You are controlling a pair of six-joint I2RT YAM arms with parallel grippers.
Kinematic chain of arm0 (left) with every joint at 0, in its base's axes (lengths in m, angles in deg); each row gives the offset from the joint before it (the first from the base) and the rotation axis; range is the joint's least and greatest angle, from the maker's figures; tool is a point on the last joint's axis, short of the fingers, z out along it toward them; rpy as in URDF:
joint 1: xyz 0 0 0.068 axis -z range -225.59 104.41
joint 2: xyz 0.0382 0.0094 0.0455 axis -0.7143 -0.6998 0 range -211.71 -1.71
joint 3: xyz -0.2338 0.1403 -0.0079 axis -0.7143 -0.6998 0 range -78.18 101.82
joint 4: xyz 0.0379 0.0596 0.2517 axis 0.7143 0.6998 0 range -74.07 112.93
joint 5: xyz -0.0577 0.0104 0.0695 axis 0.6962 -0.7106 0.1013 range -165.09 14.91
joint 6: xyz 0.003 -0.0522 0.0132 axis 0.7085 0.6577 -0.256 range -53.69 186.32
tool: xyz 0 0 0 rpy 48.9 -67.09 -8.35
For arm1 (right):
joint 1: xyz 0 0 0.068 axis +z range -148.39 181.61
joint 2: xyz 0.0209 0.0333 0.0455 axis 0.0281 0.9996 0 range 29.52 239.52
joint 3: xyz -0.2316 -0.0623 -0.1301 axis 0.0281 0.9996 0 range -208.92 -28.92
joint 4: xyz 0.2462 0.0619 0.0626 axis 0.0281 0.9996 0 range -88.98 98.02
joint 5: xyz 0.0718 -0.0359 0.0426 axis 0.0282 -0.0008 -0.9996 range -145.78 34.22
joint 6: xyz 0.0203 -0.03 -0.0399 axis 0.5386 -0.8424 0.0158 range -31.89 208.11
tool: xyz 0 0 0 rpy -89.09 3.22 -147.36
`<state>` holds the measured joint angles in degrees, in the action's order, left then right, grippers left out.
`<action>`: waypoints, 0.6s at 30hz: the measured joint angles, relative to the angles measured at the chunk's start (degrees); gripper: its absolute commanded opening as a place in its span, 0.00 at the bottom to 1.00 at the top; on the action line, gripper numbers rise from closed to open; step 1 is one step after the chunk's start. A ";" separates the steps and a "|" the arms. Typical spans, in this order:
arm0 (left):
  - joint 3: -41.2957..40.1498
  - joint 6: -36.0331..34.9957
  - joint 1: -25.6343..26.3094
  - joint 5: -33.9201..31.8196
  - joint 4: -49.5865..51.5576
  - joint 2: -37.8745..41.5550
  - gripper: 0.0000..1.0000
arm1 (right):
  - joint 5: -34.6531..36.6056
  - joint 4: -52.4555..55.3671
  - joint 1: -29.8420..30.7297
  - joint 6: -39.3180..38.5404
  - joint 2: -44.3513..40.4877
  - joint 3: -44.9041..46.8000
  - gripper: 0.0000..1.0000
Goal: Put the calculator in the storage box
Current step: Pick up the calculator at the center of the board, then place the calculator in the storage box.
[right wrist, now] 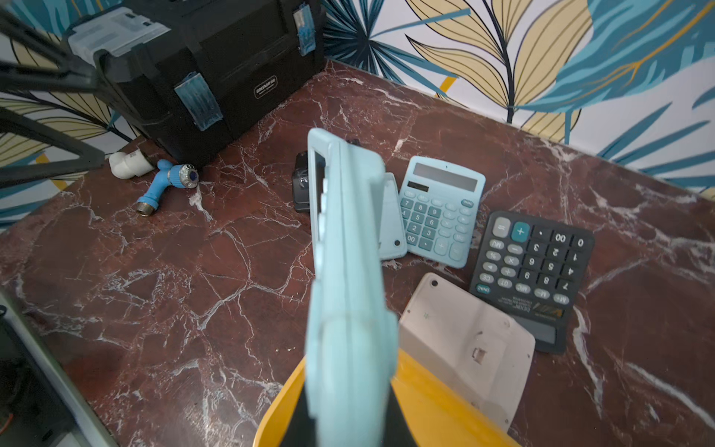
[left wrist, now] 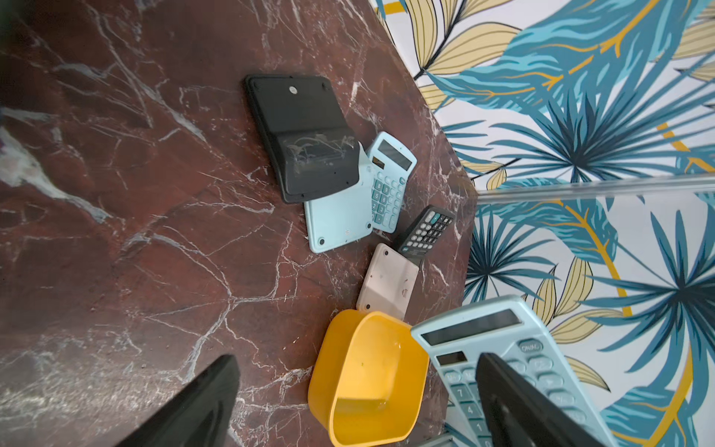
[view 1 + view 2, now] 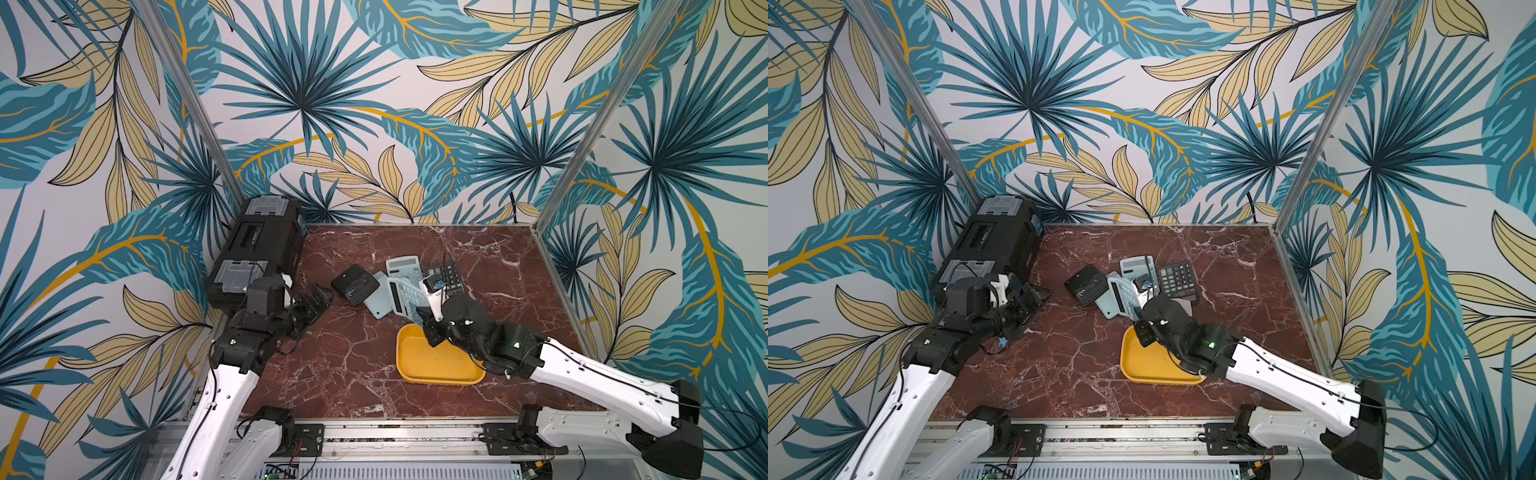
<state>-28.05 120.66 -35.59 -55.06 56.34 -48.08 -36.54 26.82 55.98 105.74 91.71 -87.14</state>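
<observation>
A: Right pincer (image 3: 424,318)?
B: Pinched tight on the lower end of a pale blue calculator (image 3: 404,297). Held steeply tilted, clear of the bench (image 3: 332,374), just above the far rim of the yellow storage box (image 3: 430,359). Not inside.
A: Left pincer (image 3: 316,300)?
B: Spread wide, gripping nothing. Low beside the black toolbox (image 3: 257,257), well apart from the storage box.
A: Beyond the box?
B: Loose heap: black calculator (image 3: 355,284) face down, dark keypad calculator (image 3: 449,272) face up, beige calculator (image 1: 464,340) face down just beside the rim.
</observation>
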 measured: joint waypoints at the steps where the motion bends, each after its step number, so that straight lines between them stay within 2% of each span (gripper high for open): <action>1: -0.98 -0.57 0.57 0.31 -1.14 0.26 1.00 | -1.75 1.29 -1.46 1.18 -1.16 0.09 0.00; 6: -6.40 -3.08 2.54 3.10 -7.39 0.11 1.00 | -12.59 8.28 -9.14 6.56 -5.20 0.24 0.00; 10: -7.67 -4.81 3.78 4.85 -11.30 -0.31 1.00 | -22.08 11.23 -15.87 10.10 -5.14 1.31 0.00; 15: -8.52 -6.19 5.01 6.12 -15.08 -0.37 1.00 | -33.29 12.94 -19.69 13.75 -0.83 4.31 0.00; 18: -10.08 -6.45 5.31 6.40 -16.87 -0.37 1.00 | -36.94 13.75 -20.76 14.95 1.51 5.68 0.00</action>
<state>-38.12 114.21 -30.28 -48.66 39.46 -48.45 -73.48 40.57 35.22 120.69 93.22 -81.45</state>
